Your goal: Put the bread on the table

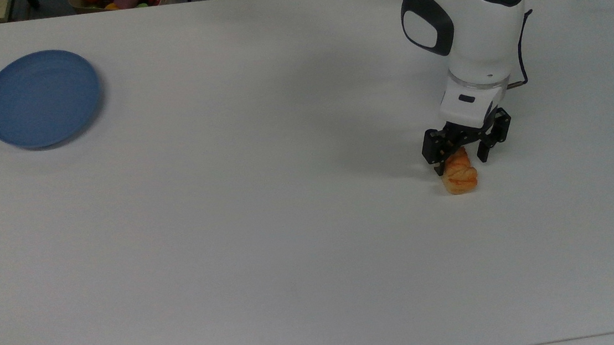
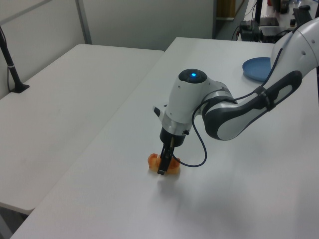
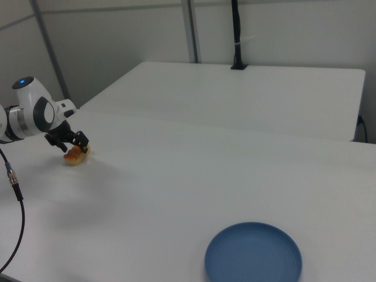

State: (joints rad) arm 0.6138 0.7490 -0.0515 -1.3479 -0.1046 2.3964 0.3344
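Observation:
The bread [image 1: 460,177], a small golden-orange ridged pastry, lies on the white table [image 1: 289,224] toward the top view's right. My gripper [image 1: 460,159] hangs directly over its far end, open, with one black finger on either side of the pastry and gaps showing between them. In the left view the bread [image 2: 152,160] peeks out from behind the gripper [image 2: 163,168], low over the tabletop. In the right view the bread [image 3: 74,156] rests at the right view's left, under the gripper [image 3: 68,143].
A round blue plate [image 1: 40,98] with nothing on it sits far off at the top view's upper left, seen too as the plate [image 3: 253,260] and the plate [image 2: 256,68]. A second white table [image 2: 55,114] adjoins. A black pole [image 3: 237,35] stands on it.

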